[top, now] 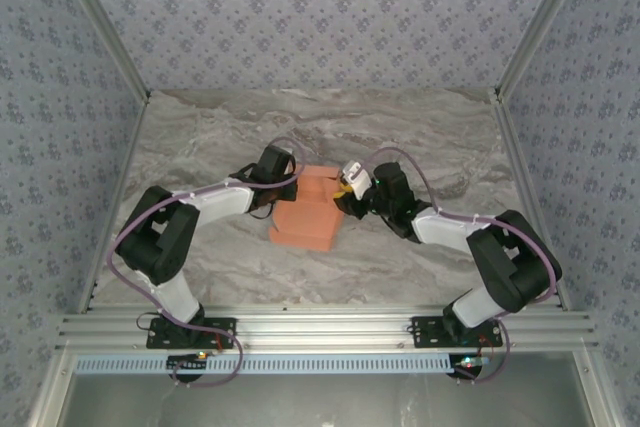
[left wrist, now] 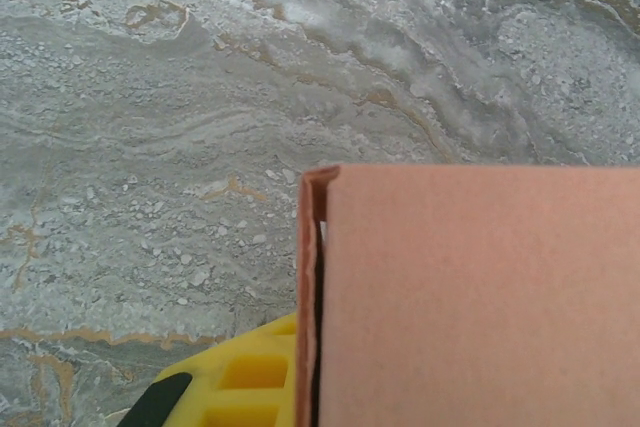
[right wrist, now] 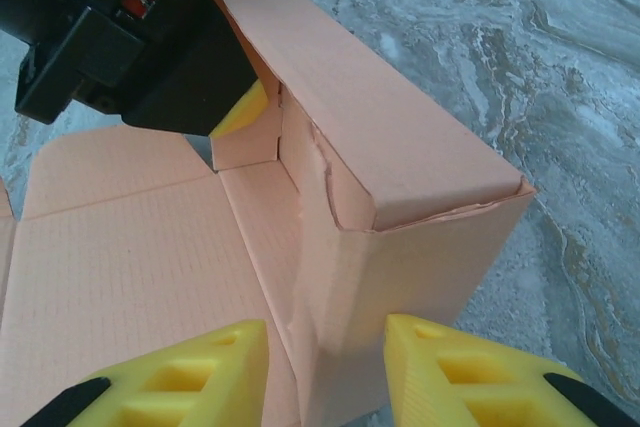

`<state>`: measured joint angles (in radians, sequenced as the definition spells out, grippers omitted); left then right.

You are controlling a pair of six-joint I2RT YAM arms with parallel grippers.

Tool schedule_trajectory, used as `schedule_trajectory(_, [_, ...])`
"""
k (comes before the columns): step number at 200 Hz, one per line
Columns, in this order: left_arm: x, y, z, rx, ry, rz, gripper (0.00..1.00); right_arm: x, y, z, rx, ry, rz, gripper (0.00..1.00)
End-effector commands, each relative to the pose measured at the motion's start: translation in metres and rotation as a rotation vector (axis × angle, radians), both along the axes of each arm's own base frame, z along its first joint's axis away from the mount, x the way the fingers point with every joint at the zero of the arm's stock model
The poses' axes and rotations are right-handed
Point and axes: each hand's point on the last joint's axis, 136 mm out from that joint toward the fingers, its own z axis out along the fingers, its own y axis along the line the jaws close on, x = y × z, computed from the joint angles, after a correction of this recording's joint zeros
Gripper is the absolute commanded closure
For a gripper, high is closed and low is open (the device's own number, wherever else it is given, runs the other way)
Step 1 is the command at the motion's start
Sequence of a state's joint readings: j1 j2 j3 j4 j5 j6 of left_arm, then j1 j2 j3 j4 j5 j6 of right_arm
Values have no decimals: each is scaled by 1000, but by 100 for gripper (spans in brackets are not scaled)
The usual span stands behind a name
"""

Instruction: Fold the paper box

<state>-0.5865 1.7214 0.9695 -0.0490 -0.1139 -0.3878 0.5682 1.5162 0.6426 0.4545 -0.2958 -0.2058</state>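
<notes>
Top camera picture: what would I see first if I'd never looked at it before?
The bright salmon-orange paper box pops out, half folded in the middle of the grey marble table. From one side the left hand pinches a raised wall of it. From the other side the right hand holds its yellow fingers open around a wall.

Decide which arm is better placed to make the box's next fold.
Probably right: the right pincer straddles the near end of the box's raised side, jaws apart; the left pincer is clamped on the far end.
</notes>
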Motion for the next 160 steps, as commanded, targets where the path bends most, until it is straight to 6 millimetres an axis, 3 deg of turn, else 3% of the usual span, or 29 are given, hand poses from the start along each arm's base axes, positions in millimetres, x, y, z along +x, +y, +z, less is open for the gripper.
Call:
schedule_trajectory(1, [6,-6,14,-18,-30,14,100,10,0,10,3,-22,-52,64])
schedule_trajectory(21, [6,-5,17,-31,-28,29,100,14,-3,5,-12,-27,-103,67])
schedule_trajectory(46, [3,-4,13,-54,-14,71,100,17,1,-3,-29,-70,-184,60])
schedule_trajectory(76, [0,-4,7,-83,-14,129,100,34,-12,-4,-10,-134,-361,58])
schedule_trajectory(123, [-14,-27,11,-109,8,113,100,52,-19,14,-8,-192,-475,66])
schedule_trajectory(160, [-24,-33,-2,-158,74,174,96,61,-20,17,-32,-212,-511,74])
